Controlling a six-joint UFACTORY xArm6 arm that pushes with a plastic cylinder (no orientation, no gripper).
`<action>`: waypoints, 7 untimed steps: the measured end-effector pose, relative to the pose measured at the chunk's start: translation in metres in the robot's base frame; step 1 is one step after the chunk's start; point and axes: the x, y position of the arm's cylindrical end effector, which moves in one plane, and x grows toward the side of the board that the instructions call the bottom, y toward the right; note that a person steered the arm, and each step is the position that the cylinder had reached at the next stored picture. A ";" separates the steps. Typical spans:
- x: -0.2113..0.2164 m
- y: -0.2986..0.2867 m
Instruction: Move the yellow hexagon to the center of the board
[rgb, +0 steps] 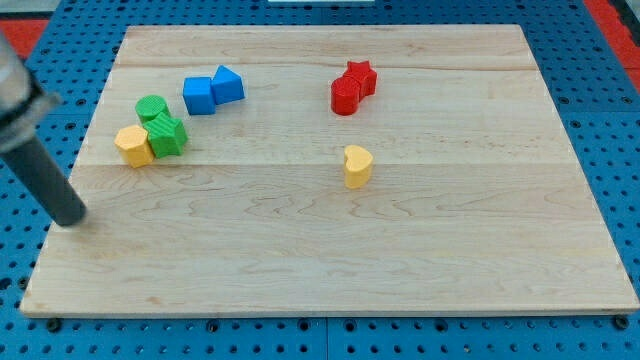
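Tip check: my tip (70, 219) is bare, touching nothing, at the view's left below the yellow hexagon (133, 146). Best approach is from the hexagon's left, pushing rightward while steering clear of the touching green block (167, 135).

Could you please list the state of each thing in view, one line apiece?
my tip: at the board's left edge, touching no block
yellow hexagon: far left, against the green star
green star: beside the green cylinder
green cylinder: upright
blue blocks: paired
red blocks: paired
yellow heart: alone
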 end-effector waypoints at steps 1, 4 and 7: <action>-0.065 -0.002; -0.086 0.098; 0.002 0.077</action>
